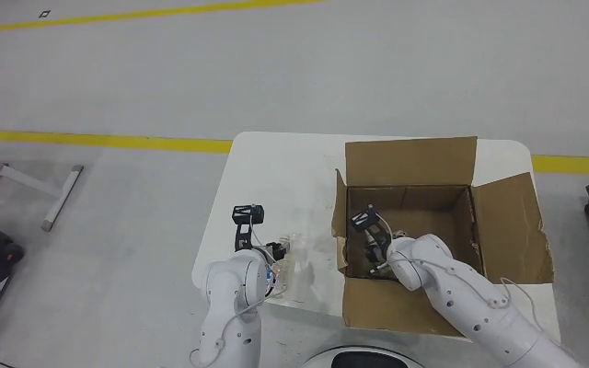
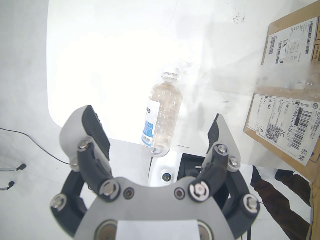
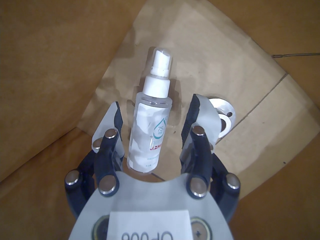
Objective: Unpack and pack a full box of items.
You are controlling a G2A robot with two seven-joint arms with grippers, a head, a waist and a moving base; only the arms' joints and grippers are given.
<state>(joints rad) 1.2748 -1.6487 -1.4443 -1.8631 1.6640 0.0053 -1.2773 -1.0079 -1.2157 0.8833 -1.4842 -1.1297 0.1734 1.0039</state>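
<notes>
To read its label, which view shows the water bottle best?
The left wrist view: the water bottle is close and whole, label visible. The top view gives it as a faint clear shape on the table; the right wrist view looks into the box.

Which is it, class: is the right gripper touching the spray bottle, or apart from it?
Apart. In the right wrist view the spray bottle lies between the open jaws of the right gripper, with the bare floor of the box showing on both sides.

the left claw (image 2: 155,121), fingers spread wide, hangs over a clear labelled bottle (image 2: 162,116) at the white table (image 2: 112,38) edge; a labelled cardboard box (image 2: 282,126) sits nearby.
</notes>
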